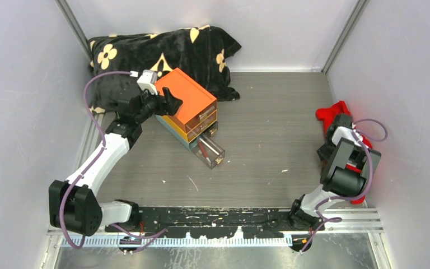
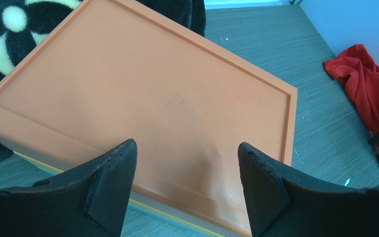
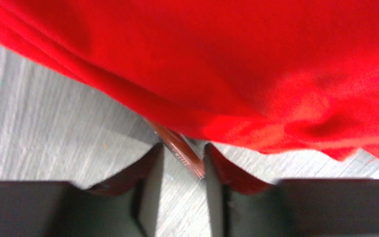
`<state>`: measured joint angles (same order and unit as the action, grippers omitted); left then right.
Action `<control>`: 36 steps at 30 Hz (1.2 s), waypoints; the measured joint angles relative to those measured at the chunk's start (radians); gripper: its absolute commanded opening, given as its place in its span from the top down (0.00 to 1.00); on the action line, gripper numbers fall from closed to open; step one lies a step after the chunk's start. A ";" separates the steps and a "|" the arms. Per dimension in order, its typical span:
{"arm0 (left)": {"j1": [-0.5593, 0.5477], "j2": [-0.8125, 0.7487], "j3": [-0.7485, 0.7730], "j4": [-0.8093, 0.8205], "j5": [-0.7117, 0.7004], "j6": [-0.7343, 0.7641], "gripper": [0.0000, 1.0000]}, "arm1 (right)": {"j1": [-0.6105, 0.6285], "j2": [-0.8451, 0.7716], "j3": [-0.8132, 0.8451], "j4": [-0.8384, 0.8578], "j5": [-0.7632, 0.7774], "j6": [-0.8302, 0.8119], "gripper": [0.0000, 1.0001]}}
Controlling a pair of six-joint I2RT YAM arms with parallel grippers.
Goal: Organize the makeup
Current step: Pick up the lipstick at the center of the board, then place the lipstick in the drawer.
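Hovering over the orange box [image 2: 143, 94] lid's near edge, left gripper [image 2: 186, 145] is spread wide and empty. Top view only: clear bottom drawer [image 1: 215, 154] stands out toward 5 o'clock, slim red and dark pencils [image 1: 206, 148] inside. Bare table [image 1: 269, 145] lies at centre. Right wrist view only: right gripper [image 3: 183, 145] straddles a reddish pencil [image 3: 173, 139] under the red cloth [image 3: 227, 59] edge at 3 o'clock. It has not clamped yet.

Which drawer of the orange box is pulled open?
The bottom drawer, sticking out toward the arms; the upper drawers sit flush in the orange box.
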<state>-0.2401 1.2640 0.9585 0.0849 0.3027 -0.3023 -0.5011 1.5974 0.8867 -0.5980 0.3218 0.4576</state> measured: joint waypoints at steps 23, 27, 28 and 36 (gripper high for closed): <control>0.000 -0.019 -0.011 -0.008 -0.019 0.013 0.24 | 0.321 -0.093 0.039 -0.029 -0.091 -0.051 0.99; -0.001 -0.019 -0.011 -0.009 -0.024 0.022 0.24 | 0.502 -0.181 0.166 -0.066 -0.161 -0.093 0.99; -0.001 -0.019 -0.011 -0.009 -0.026 0.023 0.24 | 0.552 -0.196 0.205 -0.071 -0.176 -0.103 0.99; -0.001 -0.019 -0.010 -0.011 -0.042 0.031 0.24 | 0.962 -0.194 0.390 -0.043 -0.197 -0.134 0.99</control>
<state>-0.2413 1.2453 0.9482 0.0734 0.2611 -0.2714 0.4610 1.4036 1.2766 -0.6407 0.1246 0.3241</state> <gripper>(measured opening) 0.755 0.224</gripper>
